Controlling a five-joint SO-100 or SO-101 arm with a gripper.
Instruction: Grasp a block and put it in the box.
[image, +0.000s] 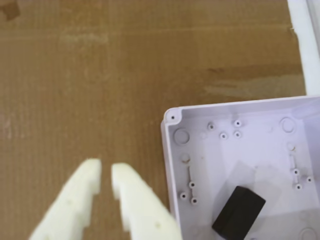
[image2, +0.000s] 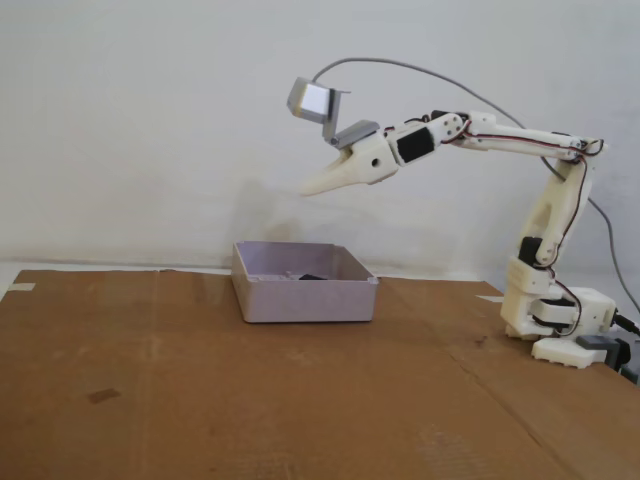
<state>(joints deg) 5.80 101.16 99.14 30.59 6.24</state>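
Wrist view is showing me the end effector (image: 106, 177) hanging empty over the cardboard-covered bench (image: 100, 75), its 2 white fingers (image: 75, 197) nearly together with only a narrow gap between the tips and nothing between them. The block (image: 239, 210) is lying inside the box (image: 172, 145), flat on the floor near the lower edge of this view and turned at an angle to the walls. In the fixed view the arm is reaching out high above the box (image2: 305, 298), well clear of its rim, and only a dark sliver of the block (image2: 308, 276) is peeking over the wall.

I am judging the task as essentially done, since the block is already resting in the box. If I were to handle it again, I would expect it to be light and rigid, with a matte surface giving fair friction. I would be taking it across its 2 long parallel faces, turning the wrist to match its angle. The box looks like stiff plastic; its small raised posts could be snagging a fingertip on the way down.
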